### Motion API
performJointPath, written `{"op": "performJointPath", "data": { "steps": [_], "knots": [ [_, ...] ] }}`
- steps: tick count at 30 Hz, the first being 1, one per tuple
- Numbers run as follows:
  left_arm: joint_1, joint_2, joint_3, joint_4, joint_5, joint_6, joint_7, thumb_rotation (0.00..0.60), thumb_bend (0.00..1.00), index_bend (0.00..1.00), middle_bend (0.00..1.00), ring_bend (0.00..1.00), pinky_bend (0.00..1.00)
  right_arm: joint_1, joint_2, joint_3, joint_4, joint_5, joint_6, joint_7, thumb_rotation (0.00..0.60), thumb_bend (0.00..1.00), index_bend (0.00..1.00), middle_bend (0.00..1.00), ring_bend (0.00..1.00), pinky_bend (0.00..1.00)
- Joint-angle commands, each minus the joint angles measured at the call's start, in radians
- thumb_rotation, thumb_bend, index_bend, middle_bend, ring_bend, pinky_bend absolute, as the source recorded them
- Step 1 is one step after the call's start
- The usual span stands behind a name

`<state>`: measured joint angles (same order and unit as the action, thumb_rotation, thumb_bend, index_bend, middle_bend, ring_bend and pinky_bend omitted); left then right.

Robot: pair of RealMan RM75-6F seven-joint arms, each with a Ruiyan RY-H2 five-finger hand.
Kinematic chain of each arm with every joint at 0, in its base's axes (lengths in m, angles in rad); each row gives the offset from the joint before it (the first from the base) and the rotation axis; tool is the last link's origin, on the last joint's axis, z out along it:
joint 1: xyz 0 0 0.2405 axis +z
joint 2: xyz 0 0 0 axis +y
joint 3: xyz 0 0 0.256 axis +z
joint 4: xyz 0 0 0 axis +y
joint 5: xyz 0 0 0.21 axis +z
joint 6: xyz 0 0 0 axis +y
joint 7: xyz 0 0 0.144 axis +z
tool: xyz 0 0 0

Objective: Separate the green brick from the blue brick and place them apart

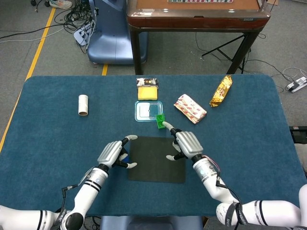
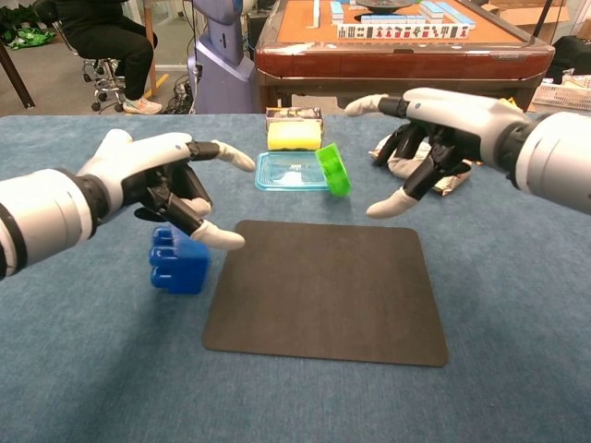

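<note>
Bare black mat [image 2: 332, 291] between blue brick [image 2: 178, 261] at left and green brick [image 2: 332, 170], container [image 2: 288, 172] behind.

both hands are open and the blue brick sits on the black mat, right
Not quite. The left hand and right hand are open, but the chest view shows the blue brick on the blue tablecloth, left of the black mat.

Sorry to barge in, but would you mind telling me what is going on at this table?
A two-handed robot is sorting two toy bricks. The blue brick lies on the blue table left of the black mat, under the open left hand. The green brick sits tilted by the clear container, near the open right hand.
</note>
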<state>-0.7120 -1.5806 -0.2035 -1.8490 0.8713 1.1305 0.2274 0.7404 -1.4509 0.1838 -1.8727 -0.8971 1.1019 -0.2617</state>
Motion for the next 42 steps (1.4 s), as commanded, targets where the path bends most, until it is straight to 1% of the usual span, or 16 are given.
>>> {"op": "performJointPath", "data": {
  "steps": [1,4,7,9,10,12,14,16,17,20,23,27,30,34,36,42],
  "knots": [
    [0.023,0.038,0.014,-0.034,0.045,0.028,0.006,0.6,0.05,0.18,1.0,0.97,1.0,-0.027,0.029,0.0,-0.021,-0.039,0.03,0.015,0.6,0.0,0.08,1.0,1.0,1.0],
    [0.055,0.093,0.038,-0.071,0.112,0.071,0.021,0.6,0.05,0.14,0.97,0.86,1.0,-0.056,0.072,-0.009,-0.042,-0.081,0.058,0.022,0.6,0.0,0.17,0.96,1.0,1.0],
    [0.094,0.155,0.063,-0.105,0.185,0.129,0.042,0.6,0.05,0.12,0.81,0.75,0.99,-0.089,0.115,-0.021,-0.058,-0.123,0.093,0.021,0.6,0.0,0.23,0.86,0.97,1.0],
    [0.122,0.201,0.086,-0.123,0.24,0.175,0.07,0.6,0.05,0.12,0.68,0.67,0.93,-0.113,0.145,-0.032,-0.065,-0.153,0.118,0.019,0.6,0.0,0.24,0.76,0.88,0.98],
    [0.135,0.222,0.096,-0.129,0.264,0.194,0.085,0.6,0.05,0.12,0.62,0.63,0.89,-0.123,0.158,-0.037,-0.067,-0.169,0.127,0.022,0.6,0.0,0.24,0.71,0.83,0.95],
    [0.161,0.262,0.119,-0.134,0.316,0.236,0.116,0.6,0.05,0.12,0.53,0.55,0.79,-0.145,0.186,-0.05,-0.065,-0.203,0.143,0.03,0.6,0.0,0.24,0.62,0.71,0.84],
    [0.198,0.304,0.143,-0.133,0.367,0.29,0.149,0.6,0.05,0.12,0.42,0.45,0.68,-0.172,0.217,-0.066,-0.056,-0.243,0.162,0.042,0.6,0.0,0.24,0.51,0.56,0.67],
    [0.238,0.339,0.165,-0.126,0.408,0.343,0.17,0.6,0.05,0.13,0.36,0.39,0.61,-0.201,0.248,-0.082,-0.042,-0.282,0.184,0.056,0.6,0.0,0.24,0.45,0.47,0.57],
    [0.255,0.355,0.175,-0.123,0.423,0.362,0.174,0.6,0.05,0.14,0.35,0.38,0.59,-0.212,0.259,-0.09,-0.031,-0.3,0.195,0.054,0.6,0.0,0.25,0.42,0.43,0.53],
    [0.315,0.409,0.218,-0.117,0.472,0.414,0.185,0.6,0.05,0.18,0.34,0.37,0.57,-0.251,0.284,-0.121,0.026,-0.376,0.244,0.025,0.6,0.0,0.26,0.37,0.36,0.44],
    [0.374,0.451,0.251,-0.107,0.508,0.467,0.194,0.6,0.05,0.19,0.34,0.36,0.56,-0.291,0.308,-0.147,0.058,-0.425,0.274,0.043,0.6,0.0,0.26,0.35,0.33,0.41],
    [0.451,0.507,0.294,-0.076,0.546,0.515,0.155,0.6,0.05,0.21,0.34,0.36,0.56,-0.352,0.353,-0.182,0.069,-0.468,0.308,0.085,0.6,0.0,0.26,0.34,0.31,0.41],
    [0.502,0.538,0.302,-0.053,0.546,0.553,0.121,0.6,0.05,0.21,0.34,0.36,0.56,-0.399,0.385,-0.201,0.06,-0.487,0.343,0.098,0.6,0.0,0.26,0.33,0.31,0.41],
    [0.555,0.561,0.295,-0.025,0.533,0.587,0.052,0.6,0.05,0.21,0.34,0.36,0.56,-0.452,0.429,-0.217,0.036,-0.505,0.383,0.109,0.6,0.0,0.27,0.33,0.31,0.41],
    [0.576,0.564,0.293,0.001,0.536,0.597,0.05,0.6,0.05,0.21,0.34,0.36,0.56,-0.475,0.448,-0.222,0.025,-0.523,0.404,0.111,0.6,0.0,0.28,0.33,0.31,0.41],
    [0.609,0.569,0.294,0.013,0.538,0.574,0.051,0.6,0.05,0.21,0.34,0.36,0.56,-0.519,0.489,-0.225,-0.007,-0.55,0.431,0.108,0.6,0.0,0.29,0.33,0.31,0.41]
  ]
}}
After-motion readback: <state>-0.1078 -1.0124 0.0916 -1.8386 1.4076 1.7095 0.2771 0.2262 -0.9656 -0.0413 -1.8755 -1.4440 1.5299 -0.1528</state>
